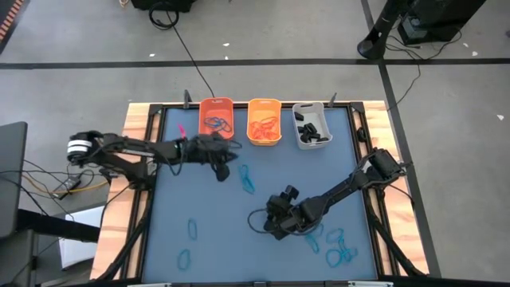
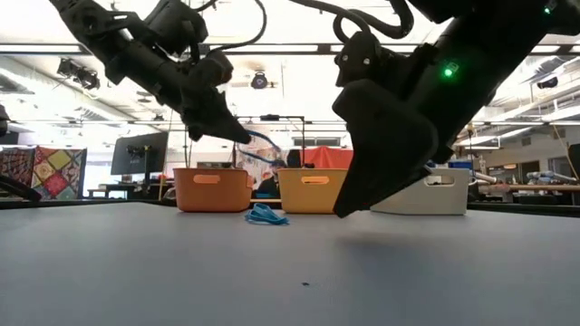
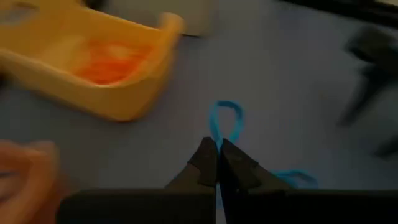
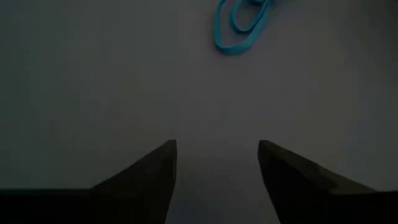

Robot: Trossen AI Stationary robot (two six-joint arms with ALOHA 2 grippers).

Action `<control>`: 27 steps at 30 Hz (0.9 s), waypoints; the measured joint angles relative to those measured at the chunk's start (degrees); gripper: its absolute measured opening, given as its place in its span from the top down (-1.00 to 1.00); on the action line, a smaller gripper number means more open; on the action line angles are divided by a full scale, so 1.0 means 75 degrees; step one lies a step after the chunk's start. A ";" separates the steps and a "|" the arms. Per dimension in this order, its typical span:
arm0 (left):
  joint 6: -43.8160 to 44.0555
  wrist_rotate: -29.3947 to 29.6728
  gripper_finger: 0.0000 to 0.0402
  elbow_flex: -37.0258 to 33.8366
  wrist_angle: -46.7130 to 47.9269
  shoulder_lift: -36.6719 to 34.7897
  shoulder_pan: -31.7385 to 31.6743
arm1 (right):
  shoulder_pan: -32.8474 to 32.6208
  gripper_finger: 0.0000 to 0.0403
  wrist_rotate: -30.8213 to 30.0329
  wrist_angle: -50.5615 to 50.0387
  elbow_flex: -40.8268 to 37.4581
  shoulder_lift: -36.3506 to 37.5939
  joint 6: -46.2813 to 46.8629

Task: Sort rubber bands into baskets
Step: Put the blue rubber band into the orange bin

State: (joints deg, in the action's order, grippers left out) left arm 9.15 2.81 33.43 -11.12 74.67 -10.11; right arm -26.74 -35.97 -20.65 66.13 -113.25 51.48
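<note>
Three baskets stand in a row at the table's far edge: an orange one (image 1: 216, 119) with blue bands, a yellow-orange one (image 1: 264, 121) with orange bands, and a grey-white one (image 1: 312, 125) with chunky black pieces. My left gripper (image 1: 225, 166) hovers above the table just in front of the orange basket, shut on a blue rubber band (image 3: 225, 121). My right gripper (image 1: 269, 229) is low over the table's middle, open, with nothing between its fingers (image 4: 216, 146). A blue band (image 4: 242, 25) lies on the table ahead of it. My left gripper pinches one end of the blue band's loop (image 3: 217, 142) between its two fingertips. The fingers slant down toward the table's right side. The rest of the loop sticks out past the tips (image 2: 265, 148), lifted clear of the table.
Loose blue bands lie on the table: a small heap (image 1: 245, 179) near the middle, two (image 1: 192, 229) (image 1: 184, 258) at the near left, and a cluster (image 1: 335, 243) at the near right beside my right arm. The table's wooden frame (image 1: 134, 119) borders the mat.
</note>
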 joint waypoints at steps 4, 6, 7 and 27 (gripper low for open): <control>-0.0375 0.0561 0.98 0.0000 0.0375 -0.0538 -0.0596 | 0.0032 -0.15 0.0009 0.0004 0.0000 0.0000 0.0039; -0.0303 0.0947 0.98 0.0000 0.0383 -0.0675 -0.0904 | 0.0050 -0.14 0.0003 -0.0022 0.0003 0.0000 0.0206; -0.0197 0.1096 0.98 0.0000 0.0363 -0.0726 -0.1080 | 0.0058 -0.14 0.0003 -0.0028 0.0003 0.0000 0.0338; -0.0153 0.1174 0.96 0.0003 0.0469 -0.0760 -0.3669 | 0.0237 -0.15 -0.0047 -0.0185 0.0000 0.0000 -0.0249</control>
State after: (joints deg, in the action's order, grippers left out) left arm 8.00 11.61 33.45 -7.60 68.97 -37.63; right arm -24.96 -36.32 -22.04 66.13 -113.25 49.61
